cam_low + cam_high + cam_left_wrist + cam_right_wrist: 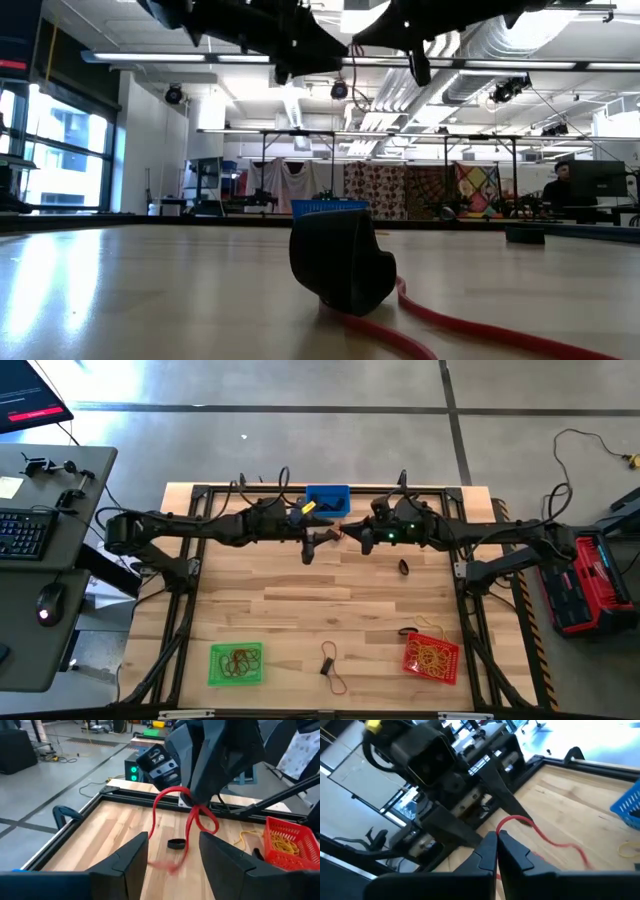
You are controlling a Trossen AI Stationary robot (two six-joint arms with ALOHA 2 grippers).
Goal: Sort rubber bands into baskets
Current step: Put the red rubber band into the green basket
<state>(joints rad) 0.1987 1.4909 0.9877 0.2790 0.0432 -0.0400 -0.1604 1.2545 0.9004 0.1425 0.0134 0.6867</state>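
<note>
While viewed from above, both grippers meet mid-table before blue basket [327, 499]; green basket [236, 664] and red basket [432, 657] near front edge. Left wrist: left gripper [173, 851] spread. Right wrist: right gripper [497, 840] pinching red band [545, 837].

High view looks straight down, low view skims the table [300, 600], and both perhaps share the blue basket [327, 498].

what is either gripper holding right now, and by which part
The right gripper is shut on a red rubber band, pinching one end of the loop; the rest dangles free above the table. The left gripper is open and holds nothing.
</note>
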